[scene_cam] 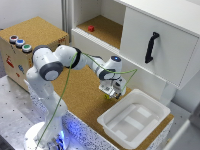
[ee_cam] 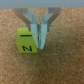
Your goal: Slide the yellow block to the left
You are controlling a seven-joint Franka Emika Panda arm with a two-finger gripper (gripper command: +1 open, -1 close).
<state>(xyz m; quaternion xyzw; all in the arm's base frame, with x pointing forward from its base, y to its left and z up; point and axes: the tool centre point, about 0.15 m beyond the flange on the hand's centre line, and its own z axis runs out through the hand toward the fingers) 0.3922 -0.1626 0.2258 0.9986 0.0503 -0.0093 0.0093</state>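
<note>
The yellow block (ee_cam: 26,41) is a tiny yellow-green cube with a dark letter-like mark on one face, resting on the cork tabletop (ee_cam: 60,65). In the exterior view it (scene_cam: 107,96) shows just left of the fingers, close to the white bin. My gripper (ee_cam: 39,39) stands low over the cork with its fingers close together and nothing between them. One finger (ee_cam: 43,32) reaches down right beside the block's side; the other is next to that finger, farther from the block. In the exterior view the gripper (scene_cam: 111,91) is near the middle of the cork surface.
A white plastic bin (scene_cam: 150,107) sits right beside the gripper on the exterior view's right. A white cabinet with a black handle (scene_cam: 151,47) stands behind. A small red block (scene_cam: 91,28) lies on the open shelf. A wooden box with coloured buttons (scene_cam: 20,42) is on the exterior view's left.
</note>
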